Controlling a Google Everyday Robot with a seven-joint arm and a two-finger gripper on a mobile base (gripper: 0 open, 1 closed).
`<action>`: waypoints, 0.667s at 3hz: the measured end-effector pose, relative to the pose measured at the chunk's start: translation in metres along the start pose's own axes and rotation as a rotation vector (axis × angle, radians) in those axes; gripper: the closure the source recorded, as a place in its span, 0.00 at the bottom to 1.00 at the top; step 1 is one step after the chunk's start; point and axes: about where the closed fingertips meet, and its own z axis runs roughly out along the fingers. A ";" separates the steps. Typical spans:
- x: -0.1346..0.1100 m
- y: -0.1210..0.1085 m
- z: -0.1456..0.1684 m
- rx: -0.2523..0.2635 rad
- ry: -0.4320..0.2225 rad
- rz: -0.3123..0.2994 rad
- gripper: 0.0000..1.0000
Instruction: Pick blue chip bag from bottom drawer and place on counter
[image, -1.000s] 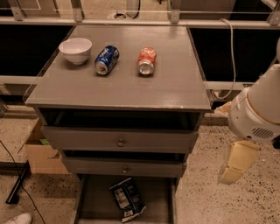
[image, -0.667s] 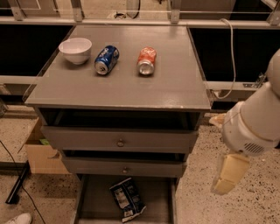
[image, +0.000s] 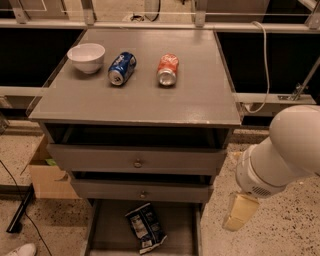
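Note:
The blue chip bag (image: 145, 228) lies flat on the floor of the open bottom drawer (image: 109, 231), near its middle, dark navy with white panels. The grey counter (image: 150, 97) tops the cabinet. My gripper (image: 240, 212) hangs from the white arm (image: 285, 152) to the right of the cabinet, at the height of the lower drawers. It is right of the bag, slightly higher in the picture, and apart from it. Nothing shows in the gripper.
On the counter stand a white bowl (image: 86, 56), a blue soda can (image: 122, 68) and an orange soda can (image: 168, 69), both cans on their sides. Two knobbed drawers (image: 137, 162) stick out slightly above the bottom drawer. A cardboard box (image: 47, 172) sits left of the cabinet.
My arm and gripper have moved left and a little lower, closer to the cabinet's right side. The bag and the counter items have not moved.

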 end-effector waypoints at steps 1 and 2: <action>0.000 0.000 0.000 0.000 0.000 0.000 0.00; 0.009 0.019 0.030 -0.013 -0.018 0.014 0.00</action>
